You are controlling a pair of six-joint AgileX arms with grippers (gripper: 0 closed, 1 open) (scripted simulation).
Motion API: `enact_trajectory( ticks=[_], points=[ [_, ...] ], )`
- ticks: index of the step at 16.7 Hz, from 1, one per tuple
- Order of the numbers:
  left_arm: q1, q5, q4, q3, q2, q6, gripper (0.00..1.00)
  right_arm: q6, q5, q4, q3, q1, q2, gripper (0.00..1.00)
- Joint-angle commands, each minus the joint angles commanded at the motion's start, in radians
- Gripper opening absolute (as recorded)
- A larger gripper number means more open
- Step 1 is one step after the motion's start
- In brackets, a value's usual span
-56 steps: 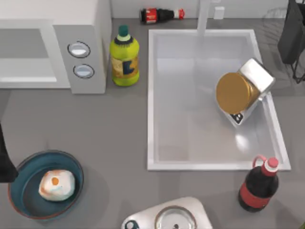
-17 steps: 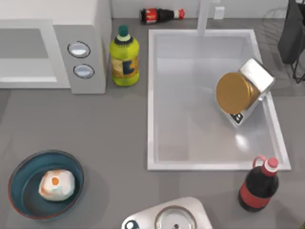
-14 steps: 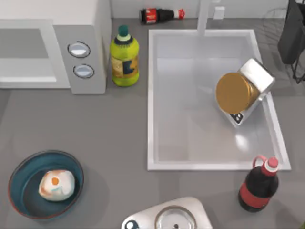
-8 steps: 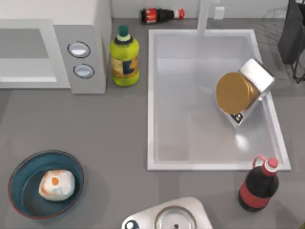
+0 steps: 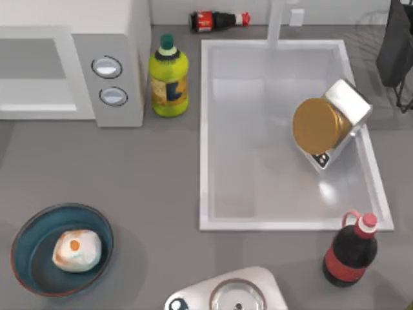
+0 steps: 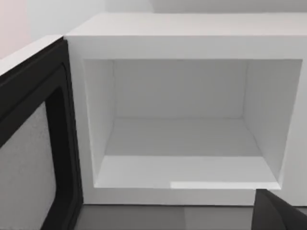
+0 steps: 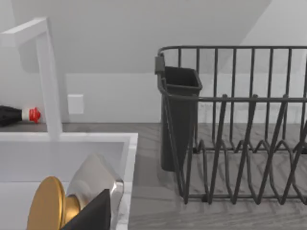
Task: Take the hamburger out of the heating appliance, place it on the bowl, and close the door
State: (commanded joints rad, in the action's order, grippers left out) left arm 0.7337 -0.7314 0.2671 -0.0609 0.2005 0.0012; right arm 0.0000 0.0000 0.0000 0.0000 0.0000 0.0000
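Burger [image 5: 76,251] sits in the blue bowl [image 5: 29,240] at the table's front-left corner. From above, the microwave [image 5: 113,64] at the back-left corner shows its top, knobs and part of its open front. The left wrist view looks into its empty cavity, door [image 6: 33,139] swung open. Left gripper [image 6: 280,213]: one dark tip showing, can't tell the claw state. Right wrist view: dish rack [image 7: 235,124], sink [image 7: 67,143].

Yellow bottle [image 5: 168,77] upright beside sink [image 5: 208,129]; gold-lidded jar [image 5: 322,123] tilted inside; dark bottle [image 5: 349,248] near sink's front.
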Motion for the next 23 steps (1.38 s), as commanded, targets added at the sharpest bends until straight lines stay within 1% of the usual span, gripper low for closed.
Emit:
enact_trajectory(
  ticks=[2, 7, 9, 11, 14, 17, 20, 23],
  points=[
    [0.01, -0.01, 0.004, -0.002, 0.002, 0.0, 0.0, 0.0, 0.0, 0.0, 0.0, 0.0, 0.0, 1.0],
    [0.006, -0.004, -0.006, 0.022, 0.024, 0.013, 0.0, 0.0, 0.0, 0.0, 0.0, 0.0, 0.0, 1.0],
    [0.005, 0.004, -0.043, 0.076, 0.078, 0.064, 0.0, 0.0, 0.0, 0.0, 0.0, 0.0, 0.0, 1.0],
    [0.01, 0.014, -0.106, 0.171, 0.173, 0.152, 0.0, 0.0, 0.0, 0.0, 0.0, 0.0, 0.0, 1.0],
    [0.03, 0.03, -0.24, 0.392, 0.395, 0.323, 0.0, 0.0, 0.0, 0.0, 0.0, 0.0, 0.0, 1.0],
    [0.068, 0.045, -0.404, 0.681, 0.69, 0.505, 0.0, 0.0, 0.0, 0.0, 0.0, 0.0, 0.0, 1.0],
    [0.123, 0.056, -0.584, 0.978, 1.004, 0.667, 0.0, 0.0, 0.0, 0.0, 0.0, 0.0, 0.0, 1.0],
    [0.189, 0.062, -0.763, 1.218, 1.276, 0.79, 0.0, 0.0, 0.0, 0.0, 0.0, 0.0, 0.0, 1.0]
  ],
)
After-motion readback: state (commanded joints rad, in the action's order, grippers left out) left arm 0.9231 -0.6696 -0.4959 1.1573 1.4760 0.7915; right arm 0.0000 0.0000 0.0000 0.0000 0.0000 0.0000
